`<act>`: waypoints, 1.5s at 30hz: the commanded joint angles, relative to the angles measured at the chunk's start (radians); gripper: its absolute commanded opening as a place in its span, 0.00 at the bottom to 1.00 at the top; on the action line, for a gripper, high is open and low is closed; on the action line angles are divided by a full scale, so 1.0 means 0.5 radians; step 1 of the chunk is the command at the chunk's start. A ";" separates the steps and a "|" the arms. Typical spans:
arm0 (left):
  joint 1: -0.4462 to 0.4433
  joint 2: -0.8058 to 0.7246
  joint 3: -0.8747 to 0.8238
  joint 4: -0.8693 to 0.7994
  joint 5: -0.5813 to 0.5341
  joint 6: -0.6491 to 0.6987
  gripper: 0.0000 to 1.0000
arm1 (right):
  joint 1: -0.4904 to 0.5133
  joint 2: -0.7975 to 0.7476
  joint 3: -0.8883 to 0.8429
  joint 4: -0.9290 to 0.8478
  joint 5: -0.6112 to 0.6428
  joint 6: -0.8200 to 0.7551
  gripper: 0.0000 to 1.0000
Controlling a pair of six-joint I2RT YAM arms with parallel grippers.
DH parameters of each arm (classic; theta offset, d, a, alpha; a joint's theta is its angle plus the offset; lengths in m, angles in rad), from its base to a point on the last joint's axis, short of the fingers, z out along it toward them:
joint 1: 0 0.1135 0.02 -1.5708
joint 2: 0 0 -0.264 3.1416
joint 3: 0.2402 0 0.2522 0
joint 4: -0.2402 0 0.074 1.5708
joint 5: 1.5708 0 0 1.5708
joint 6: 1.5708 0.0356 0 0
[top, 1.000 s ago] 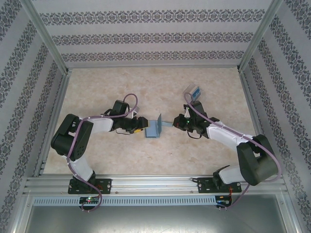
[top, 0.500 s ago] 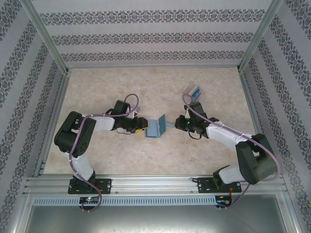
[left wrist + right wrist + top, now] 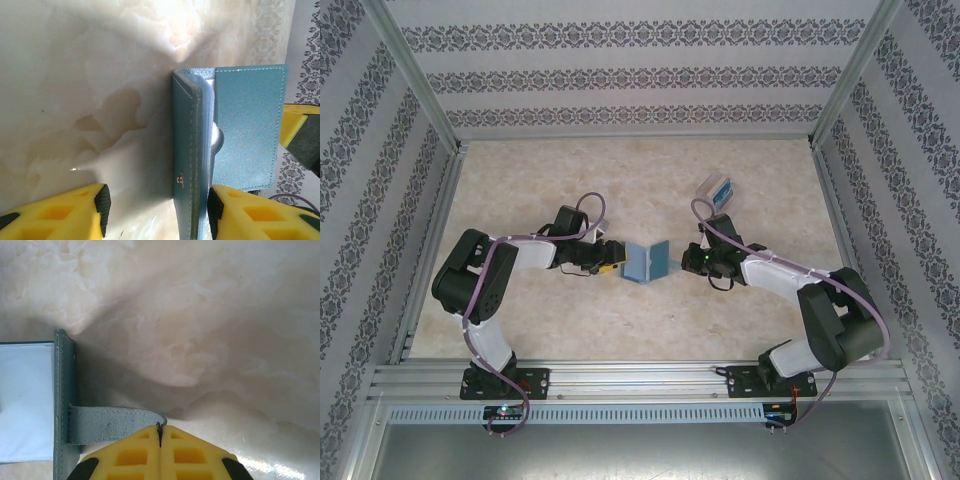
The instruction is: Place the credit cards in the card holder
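The teal-blue card holder point(image 3: 645, 262) stands partly open on the marble table between both arms. My left gripper point(image 3: 616, 262) sits at its left side, open. In the left wrist view, one flap of the card holder point(image 3: 192, 150) stands on edge between the jaws of that gripper point(image 3: 159, 210), close to the right finger and apart from the left one. My right gripper point(image 3: 160, 432) is shut on the holder's strap point(image 3: 115, 422), at the holder's right side point(image 3: 682, 258). A blue-and-white credit card point(image 3: 718, 188) stands in a small clear stand behind the right arm.
The marble table point(image 3: 620, 180) is walled in by patterned panels on the left, back and right. A metal rail point(image 3: 640, 380) carrying both arm bases runs along the near edge.
The holder's right flap has swung from upright to spread further open. My right gripper, still on the strap, has shifted slightly away from the holder. The left gripper has barely moved.
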 commanded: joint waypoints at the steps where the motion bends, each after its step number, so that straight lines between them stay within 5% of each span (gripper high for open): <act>1: -0.017 0.075 0.023 0.112 0.004 0.021 0.55 | -0.021 0.048 0.009 0.020 0.022 -0.035 0.00; 9: -0.028 0.058 0.013 0.143 0.044 -0.001 0.34 | 0.018 0.132 0.047 0.054 -0.033 -0.081 0.00; 12: -0.055 0.015 0.018 0.142 0.080 0.011 0.14 | 0.112 0.138 0.129 -0.020 0.017 -0.134 0.00; 14: -0.067 -0.022 0.044 0.071 0.071 0.039 0.00 | 0.137 0.126 0.175 -0.087 0.081 -0.124 0.13; 18: -0.073 -0.166 0.021 -0.057 -0.020 0.053 0.00 | 0.146 -0.032 0.205 -0.226 0.226 -0.107 0.37; 24: -0.078 -0.358 -0.019 -0.243 -0.163 0.100 0.00 | 0.255 -0.498 0.207 -0.484 0.665 -0.111 0.52; 30: -0.095 -0.357 0.023 -0.358 -0.217 0.109 0.00 | 0.415 -0.548 0.173 -0.222 0.354 0.104 0.52; 38: -0.126 -0.339 0.042 -0.409 -0.213 0.102 0.01 | 0.600 -0.072 0.332 -0.055 0.227 0.176 0.37; 45: -0.139 -0.297 0.049 -0.432 -0.204 0.105 0.15 | 0.575 0.381 0.369 0.143 0.093 0.204 0.32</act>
